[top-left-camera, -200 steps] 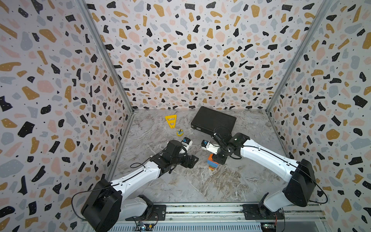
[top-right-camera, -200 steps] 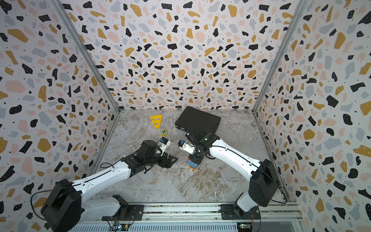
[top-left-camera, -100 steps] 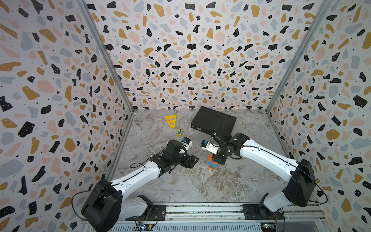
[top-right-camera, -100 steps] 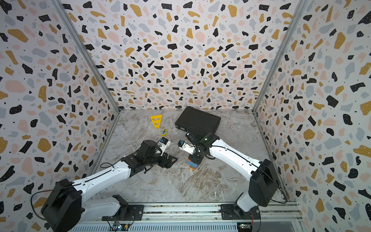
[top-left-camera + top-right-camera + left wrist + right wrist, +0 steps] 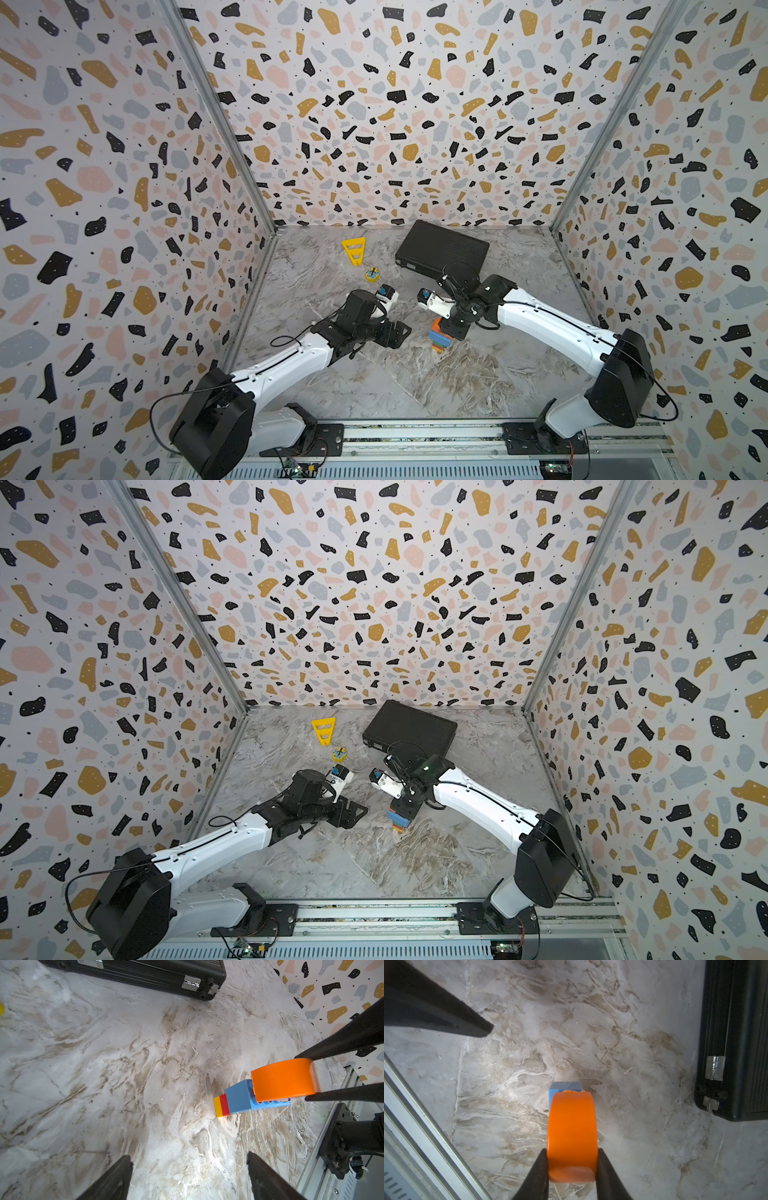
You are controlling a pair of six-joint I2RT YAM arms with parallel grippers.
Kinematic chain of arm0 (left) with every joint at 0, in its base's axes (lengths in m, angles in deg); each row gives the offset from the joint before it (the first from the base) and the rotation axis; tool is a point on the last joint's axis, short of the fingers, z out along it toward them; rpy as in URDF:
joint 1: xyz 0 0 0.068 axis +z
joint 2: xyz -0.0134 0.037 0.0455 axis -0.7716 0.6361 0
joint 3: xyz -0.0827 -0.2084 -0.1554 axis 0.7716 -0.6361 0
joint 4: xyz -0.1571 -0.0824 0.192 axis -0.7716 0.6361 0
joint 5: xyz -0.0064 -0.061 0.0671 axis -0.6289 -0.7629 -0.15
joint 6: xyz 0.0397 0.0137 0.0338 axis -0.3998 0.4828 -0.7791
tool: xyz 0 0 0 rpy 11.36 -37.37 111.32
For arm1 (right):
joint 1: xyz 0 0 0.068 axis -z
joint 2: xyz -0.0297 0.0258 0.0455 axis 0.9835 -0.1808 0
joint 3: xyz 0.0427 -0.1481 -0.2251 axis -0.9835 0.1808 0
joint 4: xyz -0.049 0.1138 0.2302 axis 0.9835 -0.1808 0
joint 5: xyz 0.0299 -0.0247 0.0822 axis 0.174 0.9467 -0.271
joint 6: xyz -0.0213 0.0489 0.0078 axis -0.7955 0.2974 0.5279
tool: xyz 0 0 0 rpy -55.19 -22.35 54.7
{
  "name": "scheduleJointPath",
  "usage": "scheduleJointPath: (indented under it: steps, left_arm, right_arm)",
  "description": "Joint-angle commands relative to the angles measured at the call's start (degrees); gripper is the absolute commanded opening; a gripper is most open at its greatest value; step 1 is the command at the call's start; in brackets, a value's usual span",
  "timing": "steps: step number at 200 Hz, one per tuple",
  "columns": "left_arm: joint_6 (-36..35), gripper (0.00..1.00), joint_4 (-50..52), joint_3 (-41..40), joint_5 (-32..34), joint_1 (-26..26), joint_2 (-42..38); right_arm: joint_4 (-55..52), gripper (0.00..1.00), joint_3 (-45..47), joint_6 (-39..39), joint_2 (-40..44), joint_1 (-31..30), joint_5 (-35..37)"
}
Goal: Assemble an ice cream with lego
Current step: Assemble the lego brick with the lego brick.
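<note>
The ice cream (image 5: 439, 337) is held upright just above the marble table (image 5: 374, 386) in both top views, between my two arms. In the left wrist view its stem shows a yellow brick (image 5: 217, 1106) and a red brick (image 5: 224, 1104), with blue bricks (image 5: 239, 1096) above them. The orange dome (image 5: 283, 1079) sits on top, a row of blue studs showing beside it. My right gripper (image 5: 572, 1150) is shut on the orange dome (image 5: 572, 1132) from above, one finger on each flat side. My left gripper (image 5: 189, 1156) hovers open and empty a short way to the stack's left.
A shut black case (image 5: 442, 251) lies behind the right arm. A yellow slotted triangle (image 5: 354, 250) and a small yellow round piece (image 5: 372, 274) lie at the back left. Patterned walls close in three sides; the metal rail (image 5: 415, 432) runs along the front.
</note>
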Motion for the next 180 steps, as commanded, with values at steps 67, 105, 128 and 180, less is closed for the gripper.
scheduleJointPath:
  steps: [67, 105, 128, 180]
  left_arm:
    - [-0.6, 0.87, -1.8, -0.5, -1.0, 0.3, 0.2]
    - [-0.6, 0.87, -1.7, -0.6, -1.0, 0.3, 0.2]
    - [-0.6, 0.87, -1.8, -0.6, -1.0, 0.3, 0.2]
    - [-0.7, 0.87, -1.8, -0.6, -0.9, 0.3, 0.2]
  right_arm:
    - [1.0, 0.07, 0.6, 1.9, 1.9, -0.4, -2.9]
    - [0.0, 0.07, 0.7, 2.1, 2.2, -0.4, -1.8]
    - [-0.8, 0.07, 0.4, 2.8, 2.4, -0.4, -0.2]
    - [-1.4, 0.07, -1.5, 7.0, 2.7, -0.4, 3.6]
